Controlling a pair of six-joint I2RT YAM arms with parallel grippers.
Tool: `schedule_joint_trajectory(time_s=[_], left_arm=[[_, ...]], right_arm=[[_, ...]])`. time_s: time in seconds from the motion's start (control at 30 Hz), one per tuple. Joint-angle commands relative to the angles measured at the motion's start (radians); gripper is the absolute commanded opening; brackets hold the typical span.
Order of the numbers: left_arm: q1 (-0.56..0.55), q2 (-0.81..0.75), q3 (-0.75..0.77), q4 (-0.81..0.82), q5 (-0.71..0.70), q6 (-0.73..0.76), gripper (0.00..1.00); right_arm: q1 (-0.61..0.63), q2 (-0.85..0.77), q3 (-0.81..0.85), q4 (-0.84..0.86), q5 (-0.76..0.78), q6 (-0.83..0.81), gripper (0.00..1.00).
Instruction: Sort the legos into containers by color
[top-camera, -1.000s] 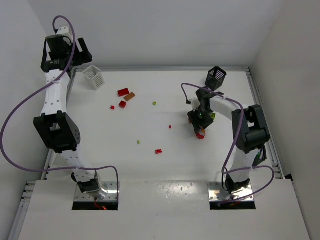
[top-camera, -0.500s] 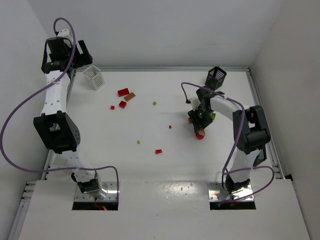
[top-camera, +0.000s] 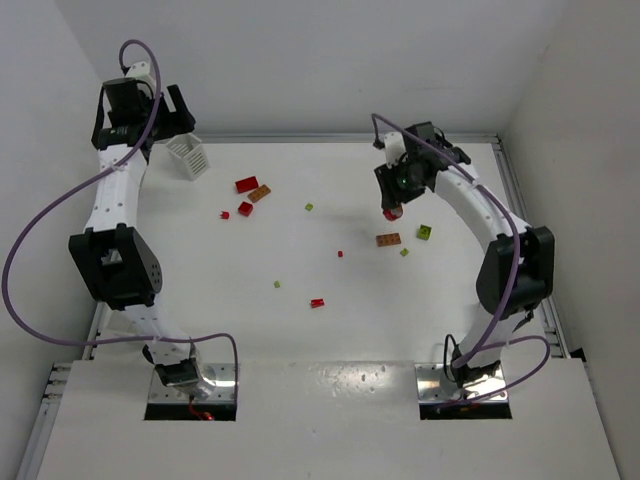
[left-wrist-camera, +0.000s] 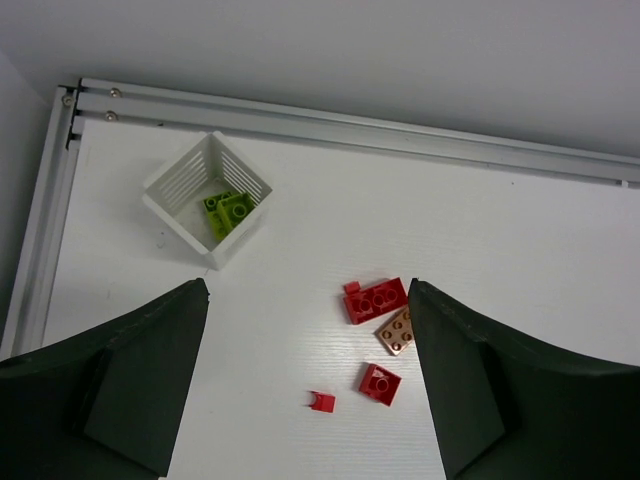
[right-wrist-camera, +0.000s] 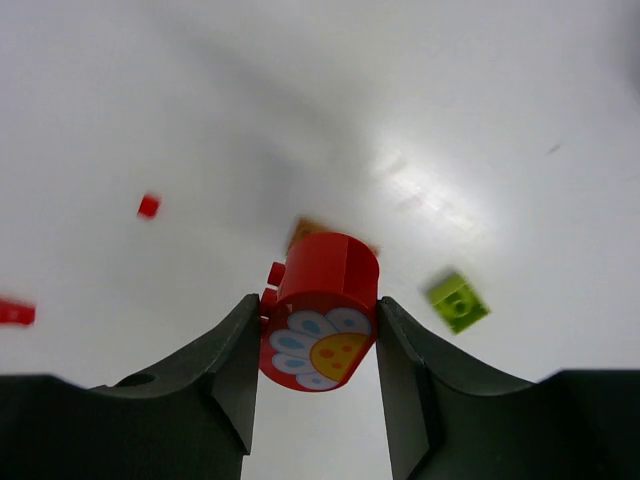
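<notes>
My right gripper (top-camera: 393, 205) is shut on a red round lego with a flower print (right-wrist-camera: 320, 310) and holds it above the table. Below it lie an orange-brown plate (top-camera: 388, 239) and a yellow-green brick (top-camera: 425, 232), the latter also in the right wrist view (right-wrist-camera: 458, 302). My left gripper (left-wrist-camera: 308, 295) is open and empty, high at the far left near a white basket (left-wrist-camera: 208, 197) that holds yellow-green bricks (left-wrist-camera: 225, 210). A red brick (left-wrist-camera: 376, 299), an orange-brown plate (left-wrist-camera: 397, 331) and two small red pieces (left-wrist-camera: 380, 383) lie under it. The black basket is hidden behind the right arm.
More loose legos lie mid-table: a yellow-green bit (top-camera: 309, 207), a tiny red bit (top-camera: 340, 253), a yellow-green bit (top-camera: 277, 284) and a red piece (top-camera: 317, 302). A metal rail (left-wrist-camera: 350, 125) edges the table at the back; walls stand close on both sides.
My right gripper has risen with the red round lego and moved toward the back, uncovering the orange-brown plate and yellow-green brick. The left gripper shifted slightly right.
</notes>
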Motion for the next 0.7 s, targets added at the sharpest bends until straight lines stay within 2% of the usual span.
schedule_joint_trajectory(time_s=[0.0, 0.23, 0.67], left_arm=[[-0.008, -0.065, -0.017, 0.047, 0.011, 0.002, 0.87], [-0.008, -0.083, -0.048, 0.047, 0.011, 0.011, 0.87], [-0.027, -0.063, -0.077, 0.056, 0.040, -0.045, 0.87]], right_arm=[[-0.037, 0.055, 0.178, 0.082, 0.190, 0.046, 0.00], [-0.115, 0.233, 0.483, 0.154, 0.284, 0.080, 0.00], [-0.218, 0.483, 0.789, 0.269, 0.367, 0.071, 0.00]])
